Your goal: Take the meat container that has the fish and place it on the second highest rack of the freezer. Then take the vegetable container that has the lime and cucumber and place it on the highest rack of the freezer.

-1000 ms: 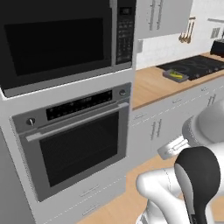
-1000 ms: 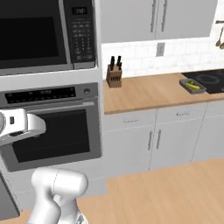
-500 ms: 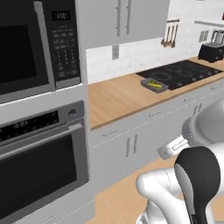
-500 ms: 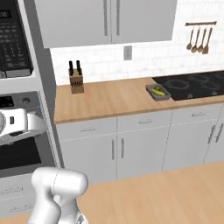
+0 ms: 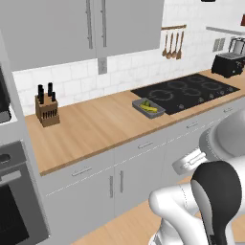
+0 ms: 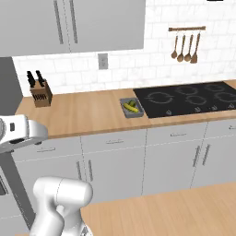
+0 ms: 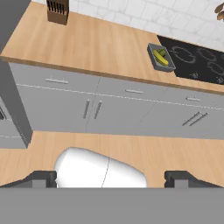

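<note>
Vegetable container: grey tray on the wooden table, touching the left edge of the black cooktop; holds the cucumber and the lime, the latter small and hard to make out. No legible writing. Knife block: table's back left. Utensils: hung on the wall. Toaster: far right, cut off. Tool: jaws wide apart, empty, above the floor.

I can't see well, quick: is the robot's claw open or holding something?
Gripper: open and holding nothing, with its two fingertips far apart.
</note>
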